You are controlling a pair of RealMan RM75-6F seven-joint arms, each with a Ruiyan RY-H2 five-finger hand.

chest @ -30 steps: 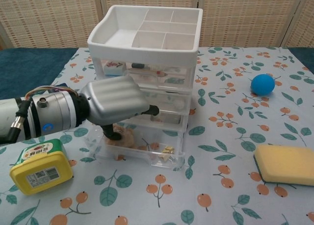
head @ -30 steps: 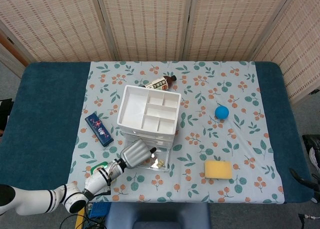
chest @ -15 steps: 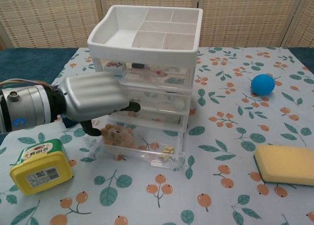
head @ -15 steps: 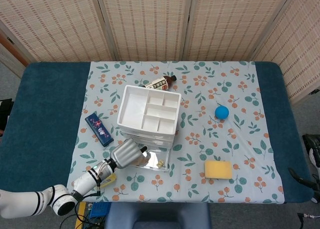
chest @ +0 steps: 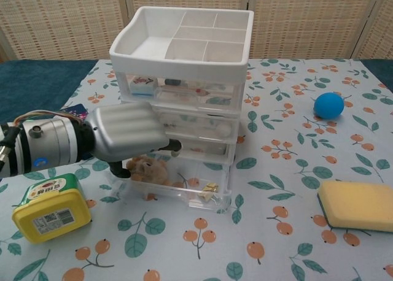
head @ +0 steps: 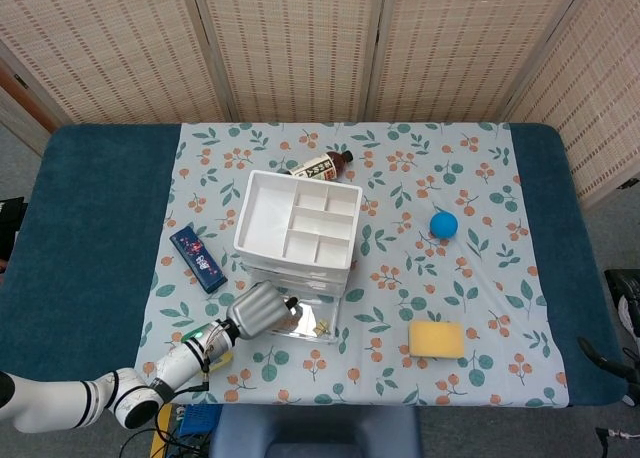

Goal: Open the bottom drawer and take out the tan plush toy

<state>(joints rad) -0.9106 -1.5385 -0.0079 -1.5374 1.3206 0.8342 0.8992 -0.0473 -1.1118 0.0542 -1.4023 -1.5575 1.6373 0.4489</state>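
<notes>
The left robot hand (chest: pixel 126 138) reaches from the left over the near-left corner of the pulled-out bottom drawer (chest: pixel 209 202), fingers curled down around the tan plush toy (chest: pixel 150 170), which lies loose at the drawer's left end. The toy lies with its long axis roughly left to right; which way it faces cannot be told. The drawer unit (head: pixel 297 226) stands mid-table, with a yellow-lidded box (chest: pixel 50 207) near left of the hand.

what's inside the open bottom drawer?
Tan plush toy under the left hand, plus small bits near the bottom drawer front. The hand covers the left rear.
</notes>
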